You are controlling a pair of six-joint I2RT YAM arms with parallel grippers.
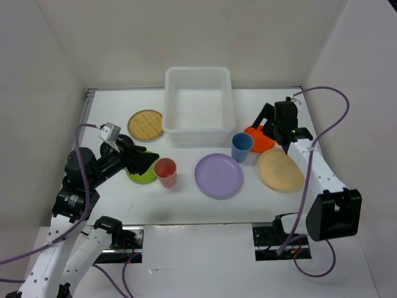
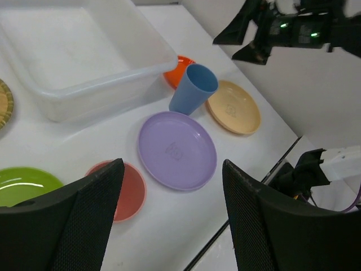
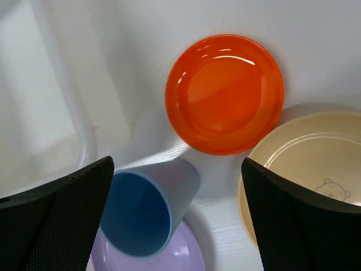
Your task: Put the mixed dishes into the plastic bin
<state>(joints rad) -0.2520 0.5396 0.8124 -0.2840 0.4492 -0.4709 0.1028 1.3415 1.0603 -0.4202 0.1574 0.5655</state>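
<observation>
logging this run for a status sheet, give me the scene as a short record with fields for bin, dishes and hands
bin: translucent white, far centre, nothing inside
woven tan plate: left of bin
lime green plate: near left, partly hidden by left hand in top view
pink-red cup: upright, right of lime green plate
lavender plate: near centre
blue cup: upright, by bin's near right corner
orange plate: right of bin
plain tan plate: near right
left hand: open, holding nothing
right hand: open, above orange plate and blue cup
</observation>
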